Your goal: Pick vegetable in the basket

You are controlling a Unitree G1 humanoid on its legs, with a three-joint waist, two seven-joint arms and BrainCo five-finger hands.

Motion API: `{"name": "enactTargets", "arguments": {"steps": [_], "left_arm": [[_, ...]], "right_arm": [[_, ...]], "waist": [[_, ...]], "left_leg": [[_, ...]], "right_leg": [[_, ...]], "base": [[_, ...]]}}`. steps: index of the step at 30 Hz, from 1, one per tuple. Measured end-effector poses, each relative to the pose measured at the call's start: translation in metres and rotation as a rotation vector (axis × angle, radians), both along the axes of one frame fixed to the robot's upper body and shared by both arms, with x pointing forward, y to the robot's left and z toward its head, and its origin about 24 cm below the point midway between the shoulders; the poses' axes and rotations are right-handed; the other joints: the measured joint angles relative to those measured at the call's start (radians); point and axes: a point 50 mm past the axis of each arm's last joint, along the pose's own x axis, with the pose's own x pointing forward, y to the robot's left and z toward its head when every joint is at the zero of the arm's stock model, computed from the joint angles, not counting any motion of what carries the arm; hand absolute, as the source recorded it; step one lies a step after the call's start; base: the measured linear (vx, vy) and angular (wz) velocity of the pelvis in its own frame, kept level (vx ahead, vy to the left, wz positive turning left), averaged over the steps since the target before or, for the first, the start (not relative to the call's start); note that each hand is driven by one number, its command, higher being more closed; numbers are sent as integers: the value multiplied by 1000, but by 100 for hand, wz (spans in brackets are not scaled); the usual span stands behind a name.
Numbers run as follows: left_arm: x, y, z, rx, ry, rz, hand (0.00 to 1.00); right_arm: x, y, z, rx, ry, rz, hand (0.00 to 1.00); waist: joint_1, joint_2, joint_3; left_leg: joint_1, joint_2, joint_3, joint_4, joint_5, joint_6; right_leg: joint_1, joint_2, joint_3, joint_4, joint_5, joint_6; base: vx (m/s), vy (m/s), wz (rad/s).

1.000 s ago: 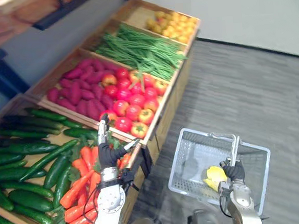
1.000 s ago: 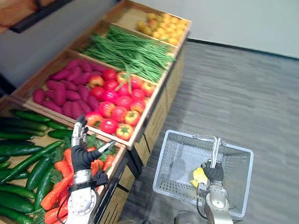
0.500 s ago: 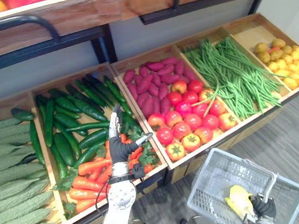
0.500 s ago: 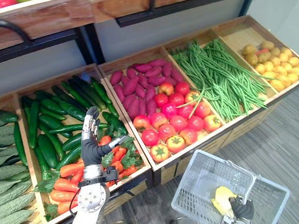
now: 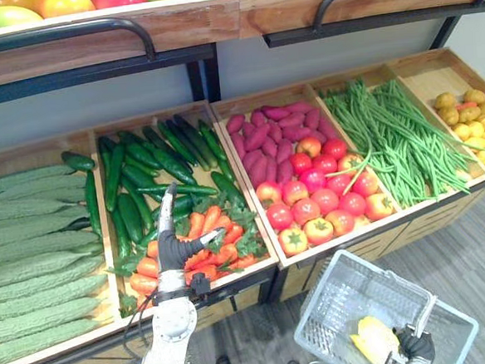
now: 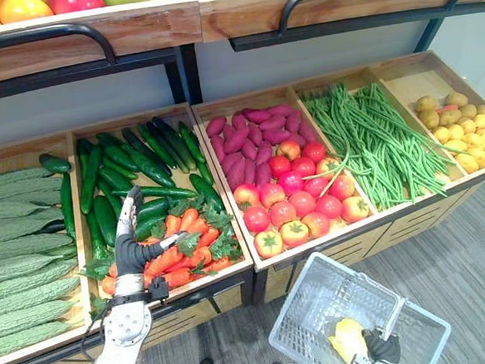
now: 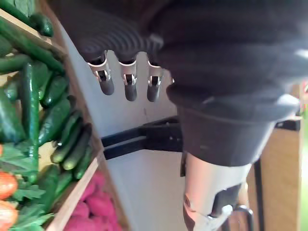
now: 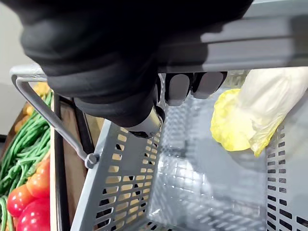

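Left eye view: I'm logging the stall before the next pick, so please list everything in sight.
bitter gourds: many, pale green, leftmost bin
cucumbers: many, dark green, back of second bin
carrots: many, orange with green tops, front of second bin
sweet potatoes: many, purple, back of third bin
tomatoes: many, red, front of third bin
green beans: many, green, fourth bin
small round produce: many, yellow, rightmost bin
fruit: several, red, yellow, green, top shelf
basket: one, grey, lower right over the floor
leafy vegetable: one, yellow, inside basket
left hand: open, over carrots
right hand: curled round basket handle
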Motion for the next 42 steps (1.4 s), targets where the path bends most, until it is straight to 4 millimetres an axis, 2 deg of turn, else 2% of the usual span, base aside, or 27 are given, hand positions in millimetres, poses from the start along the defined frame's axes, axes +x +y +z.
{"name": "enactTargets", "arguments": {"steps": [5,12,17,20,26,30,31,33,34,36,42], "left_arm": [[-3,15,-25,201,138,25,0],[-9,41,-44,388,276,115,0],[-7,56,-47,501,321,172,0],[0,67,-47,542,341,203,0],[30,81,-35,608,306,207,0],[61,84,-12,670,233,209,0],[74,86,-3,696,210,218,0],[87,85,13,705,151,229,0],[91,83,17,707,137,226,100],[99,77,26,711,100,213,100],[107,67,35,712,48,190,100]], "right_arm": [[2,1,-2,-3,12,38,100],[12,4,-2,3,0,82,100],[29,2,4,-19,-32,139,100],[38,0,8,-29,-52,148,100],[56,1,16,-40,-104,174,100],[73,6,28,-46,-173,226,100],[79,10,32,-45,-196,245,100],[82,10,36,-46,-218,246,100],[84,11,37,-47,-225,247,100],[88,11,39,-42,-241,245,100],[94,16,41,-34,-258,261,100]], "waist": [[-10,0,0],[-8,6,4],[-8,21,28],[-8,17,54],[-13,-16,108],[-25,-32,145],[-34,-45,161],[-34,-56,175],[-34,-59,181],[-35,-61,192],[-35,-61,198]], "left_leg": [[29,-3,4,-74,46,1],[46,-10,24,-96,56,6],[13,-16,28,-118,76,15],[-12,-17,30,-118,83,17],[-64,-18,49,-118,96,26],[-94,-19,62,-107,96,28],[-106,-19,63,-100,96,28],[-125,-19,64,-93,96,28],[-128,-19,65,-93,96,28],[-138,-19,66,-91,96,28],[-152,-21,65,-91,96,28]], "right_leg": [[-10,7,8,-8,7,1],[-9,9,41,-36,33,8],[-45,4,52,-57,61,14],[-71,1,56,-60,71,18],[-120,3,74,-92,107,20],[-149,3,87,-94,118,20],[-157,3,89,-94,121,20],[-175,3,91,-94,125,19],[-178,3,93,-94,126,18],[-187,2,95,-93,127,18],[-204,3,96,-89,127,18]], "base": [[29,-16,-5],[3,22,-9],[-56,32,-4],[-48,18,-3],[0,9,-12],[10,4,-8],[-9,5,-3],[-13,0,-3],[-8,-5,-4],[0,0,0],[0,0,0]]}}
